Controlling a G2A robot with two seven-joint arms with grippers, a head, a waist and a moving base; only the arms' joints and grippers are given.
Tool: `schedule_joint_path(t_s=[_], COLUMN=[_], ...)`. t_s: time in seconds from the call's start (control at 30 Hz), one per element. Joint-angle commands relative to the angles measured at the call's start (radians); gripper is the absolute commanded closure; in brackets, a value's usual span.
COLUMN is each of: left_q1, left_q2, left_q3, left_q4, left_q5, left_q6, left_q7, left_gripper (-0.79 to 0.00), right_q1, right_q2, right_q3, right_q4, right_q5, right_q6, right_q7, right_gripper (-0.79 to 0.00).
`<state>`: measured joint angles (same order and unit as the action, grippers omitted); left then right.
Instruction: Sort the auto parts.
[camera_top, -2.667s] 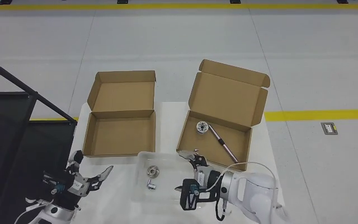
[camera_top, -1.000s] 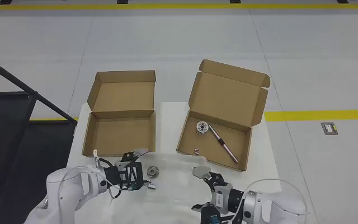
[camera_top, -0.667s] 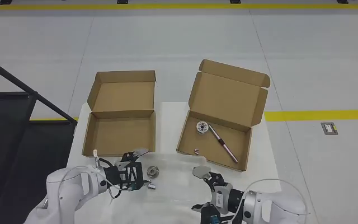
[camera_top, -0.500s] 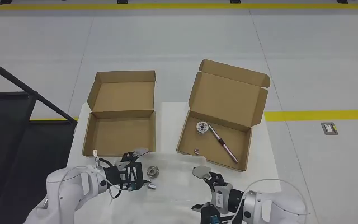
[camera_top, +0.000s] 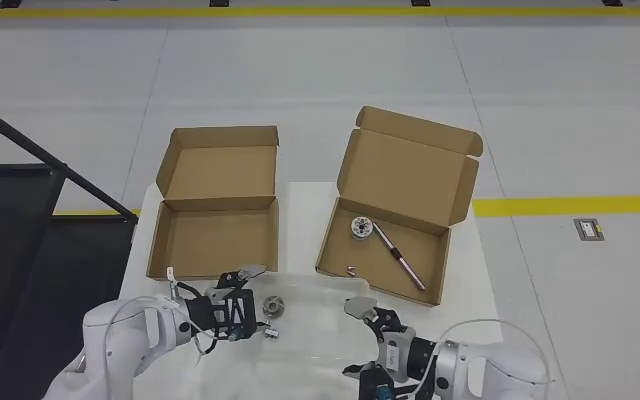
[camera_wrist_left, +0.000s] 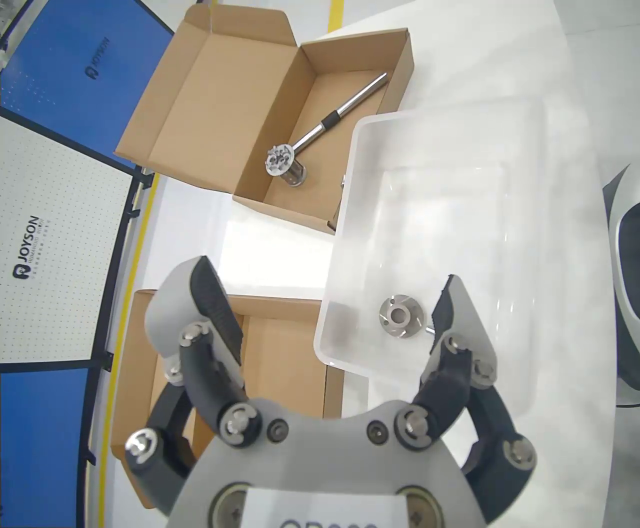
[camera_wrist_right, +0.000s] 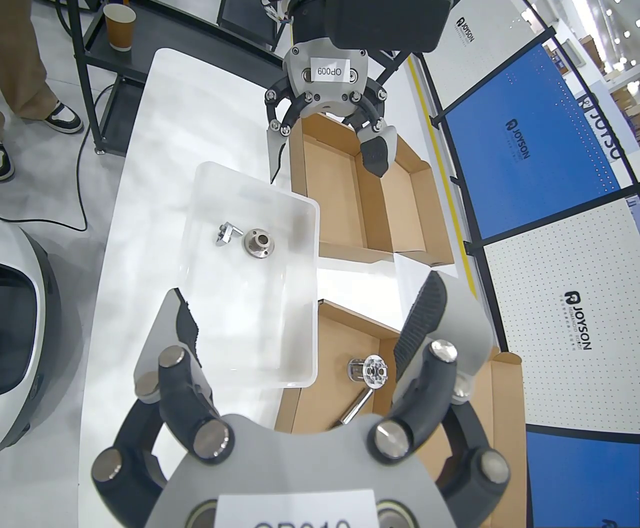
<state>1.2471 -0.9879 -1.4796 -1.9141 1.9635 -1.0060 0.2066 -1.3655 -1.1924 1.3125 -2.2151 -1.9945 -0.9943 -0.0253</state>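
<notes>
- The left hand (camera_wrist_left: 327, 300) is spread wide and has hold of nothing. It hangs at the left end of the clear tray (camera_wrist_left: 350, 165), which stands on the white desk (camera_top: 300, 210) in front of two open cardboard boxes.
- A round flanged part (camera_wrist_left: 399, 316) lies on the tray floor. In the left wrist view it sits just past the fingertips, nearer the finger over the tray than the one over the left box (camera_wrist_left: 280, 350).
- A small metal bracket (camera_wrist_right: 226, 234) lies just beside the flanged part. In the left wrist view that finger hides most of it.
- The right hand (camera_wrist_right: 305, 305) is also wide open and empty, at the tray's opposite end. The two parts in the tray are well apart from it.
- The right box (camera_top: 400, 170) holds a long rod (camera_top: 398, 255), a round toothed part (camera_top: 359, 228) at the rod's far end, and a small hook (camera_top: 352, 267) near its front wall.
</notes>
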Motion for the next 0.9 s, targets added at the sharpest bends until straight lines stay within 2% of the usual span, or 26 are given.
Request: schedule_joint_path(t_s=[0.0, 0.1, 0.2, 0.33, 0.57, 0.87], left_q1=[0.002, -0.012, -0.037, -0.102, -0.267, -0.267], left_q2=[0.001, 0.006, 0.022, 0.06, 0.133, 0.133], left_q3=[0.012, 0.024, 0.069, 0.158, 0.33, 0.33], left_q4=[-0.013, -0.019, -0.026, -0.016, 0.105, 0.105], left_q5=[0.01, 0.023, 0.075, 0.177, 0.235, 0.235], left_q6=[0.006, -0.006, -0.006, -0.006, -0.006, -0.006], left_q7=[-0.012, -0.016, -0.014, 0.022, 0.084, 0.084], left_gripper=[-0.785, -0.785, -0.785, -0.785, -0.785, -0.785], right_q1=[-0.011, -0.023, -0.03, -0.043, -0.056, -0.056], right_q2=[0.002, 0.006, 0.011, 0.018, 0.024, 0.024], right_q3=[0.004, 0.008, 0.018, 0.038, 0.06, 0.06], right_q4=[0.004, 0.008, 0.011, 0.01, 0.009, 0.009], right_q5=[0.005, 0.004, 0.005, 0.006, -0.002, -0.002], right_q6=[0.04, 0.063, 0.081, 0.094, 0.093, 0.093], right_q7=[-0.011, -0.027, -0.04, -0.049, -0.018, -0.018], right_gripper=[-0.785, -0.785, -0.785, -0.785, -0.785, -0.785])
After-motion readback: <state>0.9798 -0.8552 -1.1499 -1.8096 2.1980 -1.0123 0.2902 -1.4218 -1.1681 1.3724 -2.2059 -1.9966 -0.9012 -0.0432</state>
